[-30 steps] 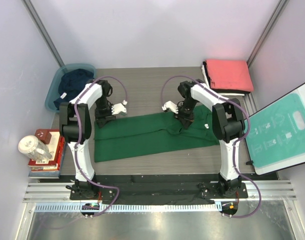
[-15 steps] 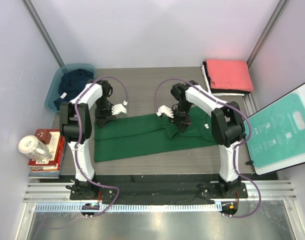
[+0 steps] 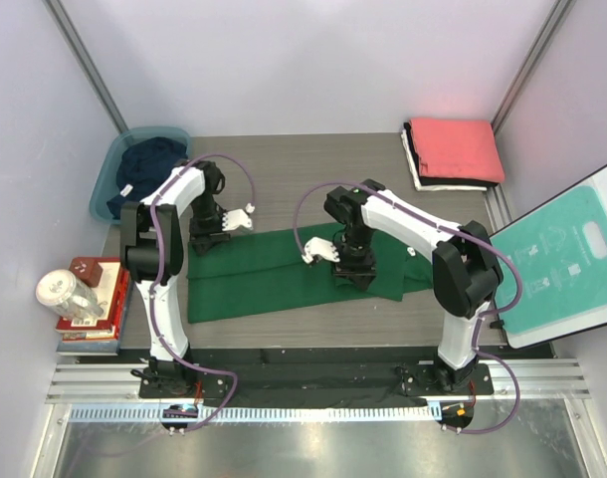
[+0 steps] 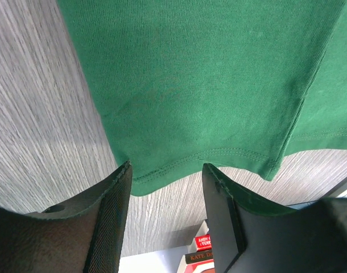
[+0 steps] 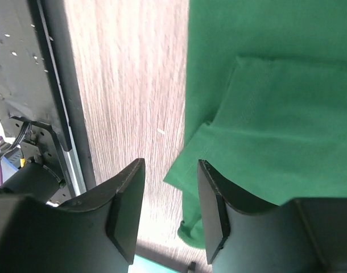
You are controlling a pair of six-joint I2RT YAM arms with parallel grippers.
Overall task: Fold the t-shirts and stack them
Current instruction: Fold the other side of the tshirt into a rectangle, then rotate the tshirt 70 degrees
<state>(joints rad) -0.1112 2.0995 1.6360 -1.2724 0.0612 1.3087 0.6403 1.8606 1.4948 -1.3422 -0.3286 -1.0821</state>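
The dark green t-shirt [image 3: 264, 274] lies spread across the middle of the table, with a flap of its right part folded over on itself [image 5: 276, 114]. My right gripper [image 3: 354, 267] hovers over that fold, open, the cloth's edge below its fingers [image 5: 170, 168] and nothing pinched. My left gripper [image 3: 202, 241] stands open at the shirt's far left corner, the stitched hem [image 4: 202, 74] just beyond its fingertips [image 4: 166, 170]. A coral-red folded t-shirt [image 3: 453, 149] tops a stack with black and white ones at the back right. A navy t-shirt [image 3: 149, 161] lies in the tub.
The teal tub [image 3: 106, 179] sits at the back left. Books [image 3: 102, 304] and a jar [image 3: 65, 294] stand off the table's left edge. The teal-and-white instruction board [image 3: 557, 264] leans at the right. A metal rail runs along the near edge.
My right gripper moved toward the near left, carrying the shirt's far right edge over onto the cloth, then opened and let it go. The left arm stayed still.
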